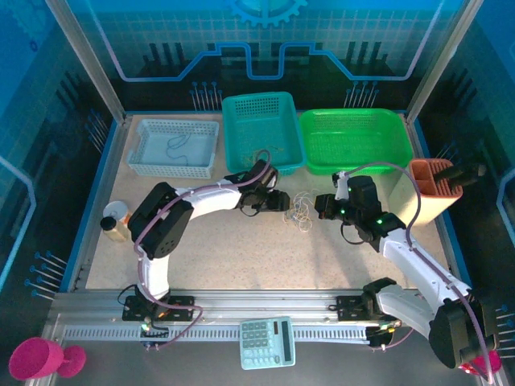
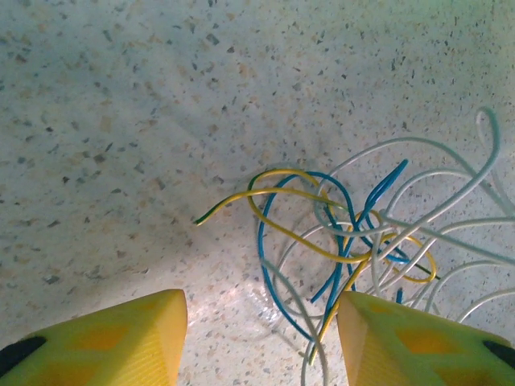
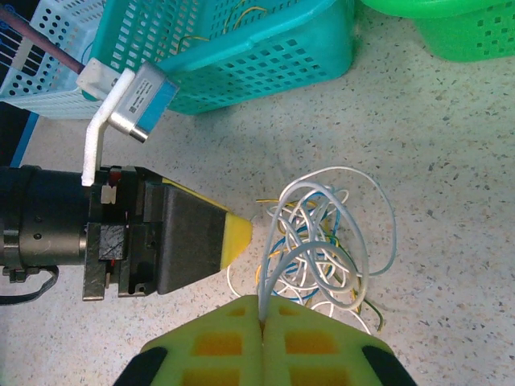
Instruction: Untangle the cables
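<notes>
The left gripper (image 2: 259, 297) is released. Its two yellow fingers (image 2: 121, 338) stand well apart, with bare speckled table (image 2: 121, 121) showing in the gap. The cables (image 2: 346, 233) lie ahead of this gap and toward its right-hand finger. They form a loose knot of thin wires in white, yellow and blue, looped over one another. One yellow end juts free on the left side of the knot. A few strands run just beside the inner edge of the right-hand finger; contact cannot be told. The knot is cut off at the right and lower edges of the left wrist view.

In the top view the knot lies between the two tools, its strands too fine there to separate by colour.

The right gripper (image 3: 263, 304) is clenched, grasping the cables. Its fingers meet along a seam, and a white strand rises from that seam into the knot directly ahead of the tips. The number of strands pinched is hidden by the fingers.

Beyond the knot, a teal basket (image 3: 241, 48) shows faint thin wires through its mesh.
</notes>
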